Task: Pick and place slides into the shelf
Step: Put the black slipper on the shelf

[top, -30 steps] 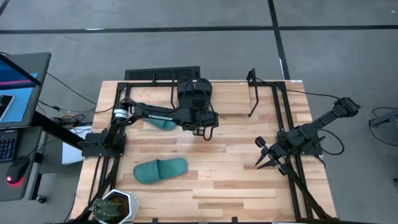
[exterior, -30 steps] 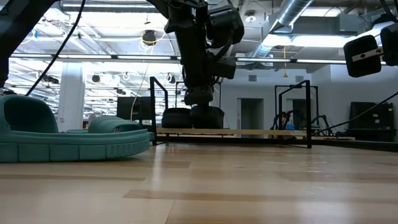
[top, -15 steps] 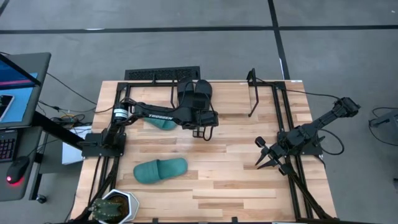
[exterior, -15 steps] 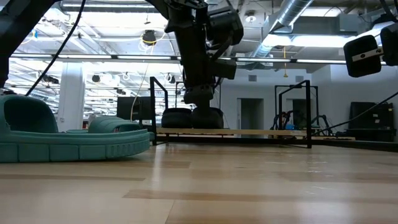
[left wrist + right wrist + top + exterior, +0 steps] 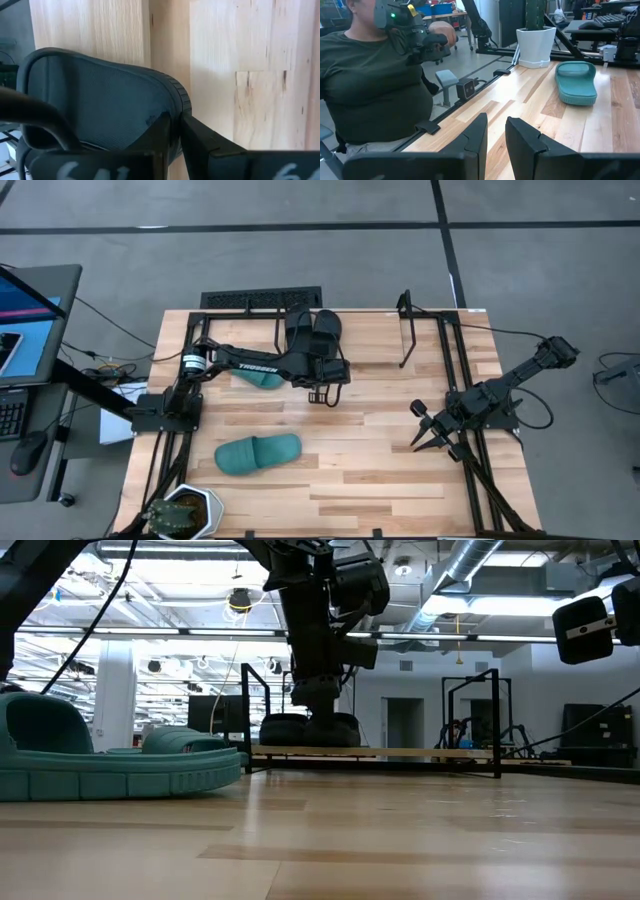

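"Left gripper (image 5: 319,393) – where is it, and how do its jaws stand?"

"Out over the table (image 5: 380,470), just in front of the two black slides (image 5: 313,335). In the wrist view its fingers (image 5: 200,145) are drawn in to a thin slit with nothing between them, and one black slide (image 5: 100,105) sits right beside them."

"Where do the slides lie?"

"The black pair lies side by side at the far edge of the table, within the rods of the shelf (image 5: 404,340). One teal slide (image 5: 258,453) lies on the bare wood nearer the front. The other teal slide (image 5: 262,379) is half hidden under the left arm."

"Any writing?"

"White letters along the left arm read TROSSEN (image 5: 258,367). The pale marks on the gripper in the left wrist view are too blurred to read."

"What differs from a second ago?"

"Little. The left gripper has drawn back a touch from the shelf, and the black slides, then one dark mass under the wrist, now show as two separate shoes. The teal slides have not moved."

"And the other arm?"

"The right gripper (image 5: 420,427) waits at the right edge – fingers slightly apart, holding nothing, just as before."
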`<state>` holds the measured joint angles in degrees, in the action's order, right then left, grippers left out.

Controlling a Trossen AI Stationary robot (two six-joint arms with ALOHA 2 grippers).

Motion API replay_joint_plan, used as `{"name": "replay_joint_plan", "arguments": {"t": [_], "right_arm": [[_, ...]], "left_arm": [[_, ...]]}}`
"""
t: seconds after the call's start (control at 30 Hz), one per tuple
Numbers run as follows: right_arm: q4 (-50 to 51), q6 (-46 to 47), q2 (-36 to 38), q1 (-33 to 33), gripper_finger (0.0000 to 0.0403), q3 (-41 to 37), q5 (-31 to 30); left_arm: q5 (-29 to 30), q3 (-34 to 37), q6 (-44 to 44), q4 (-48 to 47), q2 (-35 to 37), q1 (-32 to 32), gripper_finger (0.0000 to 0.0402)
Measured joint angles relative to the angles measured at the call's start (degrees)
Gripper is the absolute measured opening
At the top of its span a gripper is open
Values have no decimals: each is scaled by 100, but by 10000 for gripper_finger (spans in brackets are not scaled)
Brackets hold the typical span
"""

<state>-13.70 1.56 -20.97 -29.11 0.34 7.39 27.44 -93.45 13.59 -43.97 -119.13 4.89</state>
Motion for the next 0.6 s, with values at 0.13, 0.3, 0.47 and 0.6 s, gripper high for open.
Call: {"name": "replay_joint_plan", "arguments": {"t": [0.13,0.3,0.47,0.6], "right_arm": [[-1,0,0,1,59,0,1],[1,0,-2,1,59,0,1],[1,0,-2,0,59,0,0],[0,0,-2,0,59,0,-1]], "left_arm": [[-10,2,-47,-6,0,0,28],[-13,2,84,-1,0,0,28],[-13,1,238,1,0,0,28],[-13,2,249,-1,0,0,28]]}}
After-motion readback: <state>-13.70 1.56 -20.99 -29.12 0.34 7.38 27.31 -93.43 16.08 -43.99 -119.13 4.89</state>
